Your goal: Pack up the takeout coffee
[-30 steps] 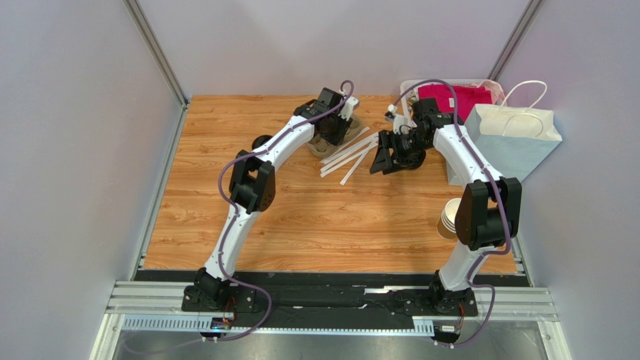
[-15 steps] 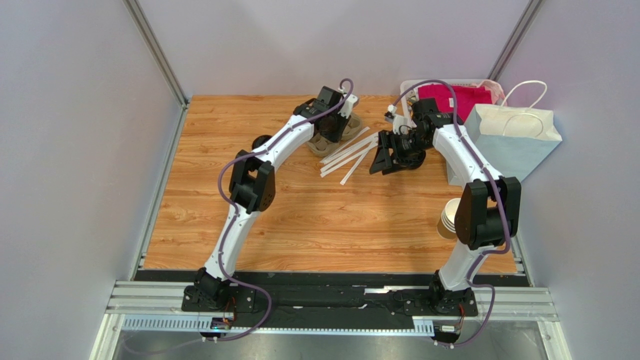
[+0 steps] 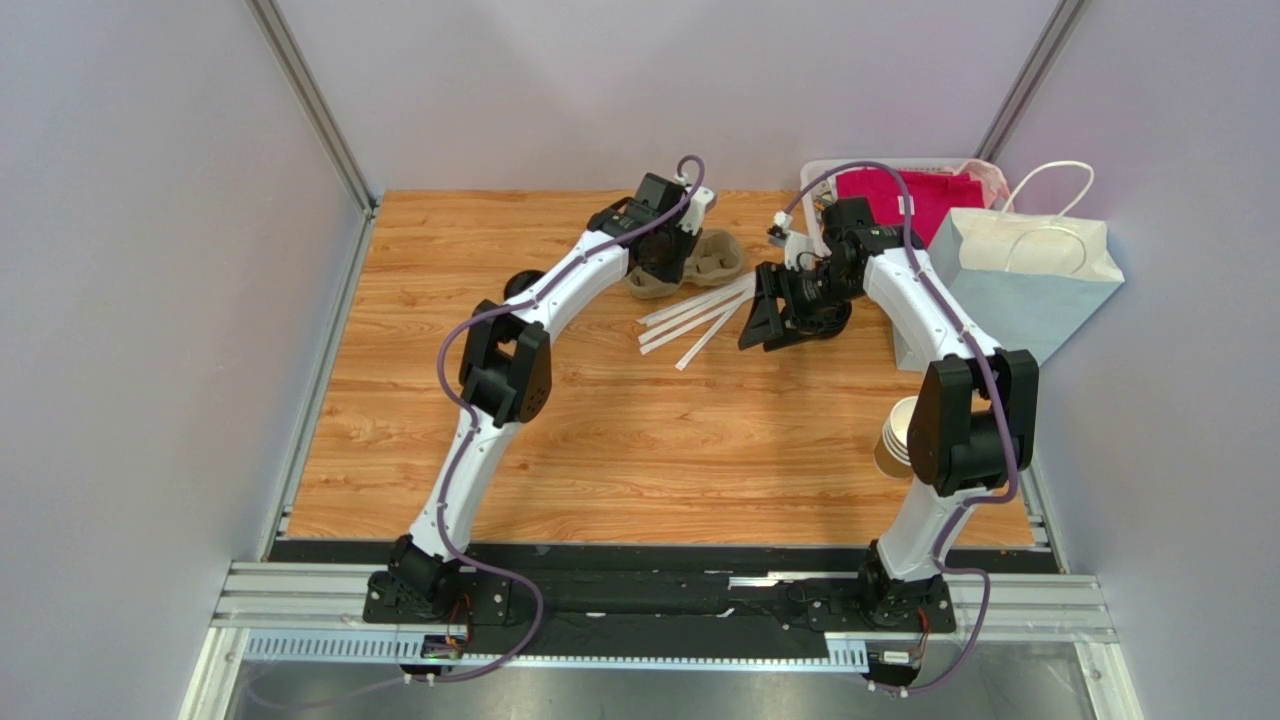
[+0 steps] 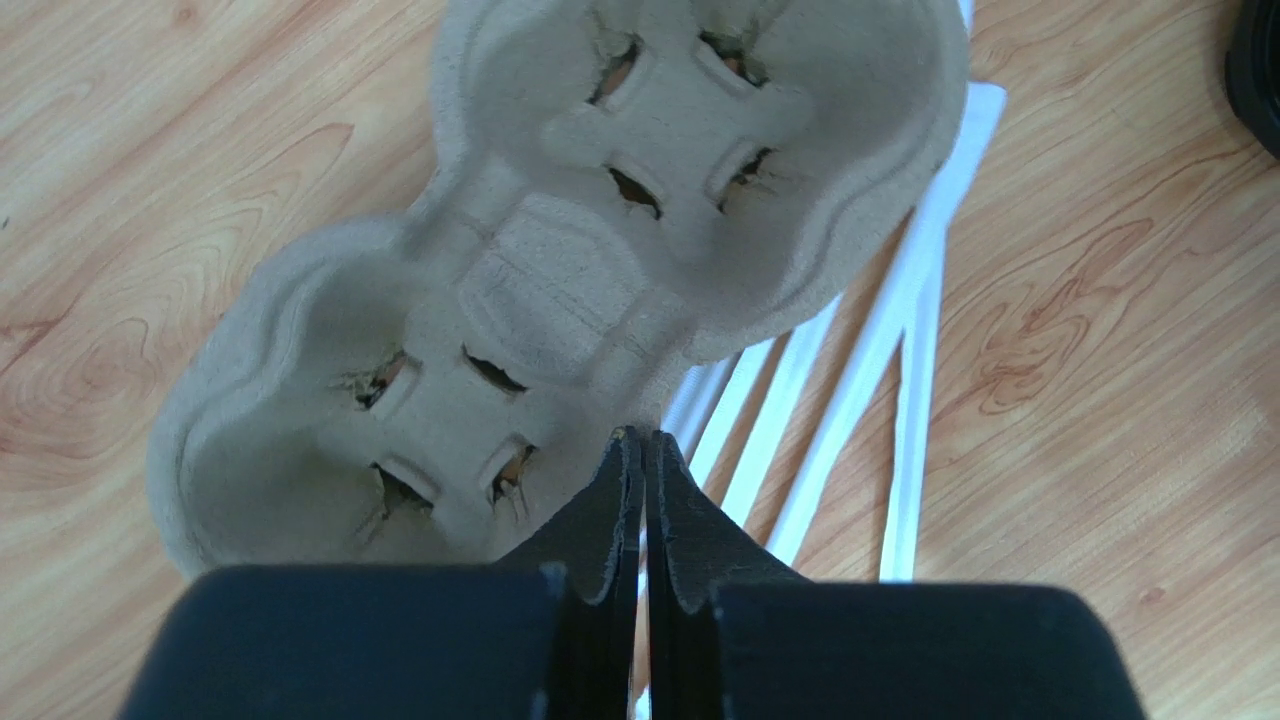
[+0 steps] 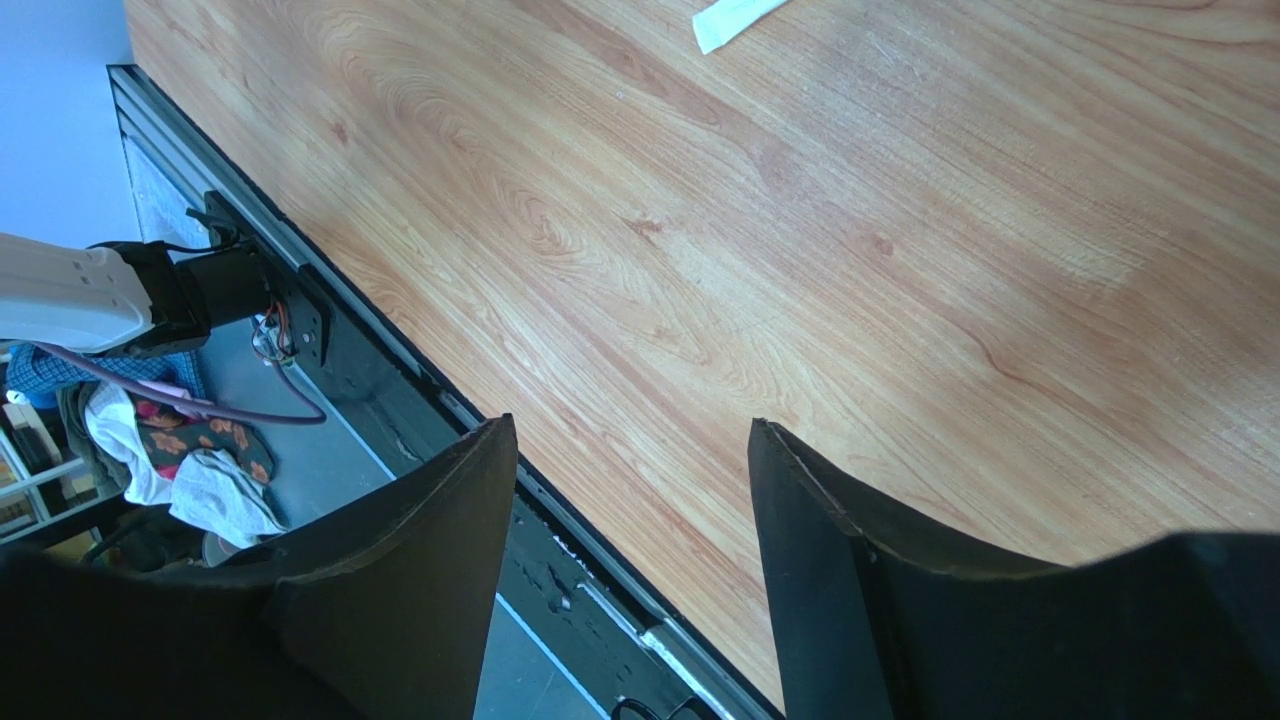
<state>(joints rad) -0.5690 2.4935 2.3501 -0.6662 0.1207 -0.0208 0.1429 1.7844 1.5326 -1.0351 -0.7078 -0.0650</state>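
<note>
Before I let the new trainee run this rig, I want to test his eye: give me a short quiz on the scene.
1. True or false: the right gripper holds a straw.
2. The left gripper is shut on: A) the paper bag, B) the pulp cup carrier, C) the cup stack.
3. How many wells has the carrier?
Key: 1 false, it is open and empty; 2 B; 3 two.

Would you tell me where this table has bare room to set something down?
The near half of the table, short of the straws, is bare, as is the left strip along the wall. It is crowded at the far middle around the cup carrier, and at the right by the paper bag and cup stack.
</note>
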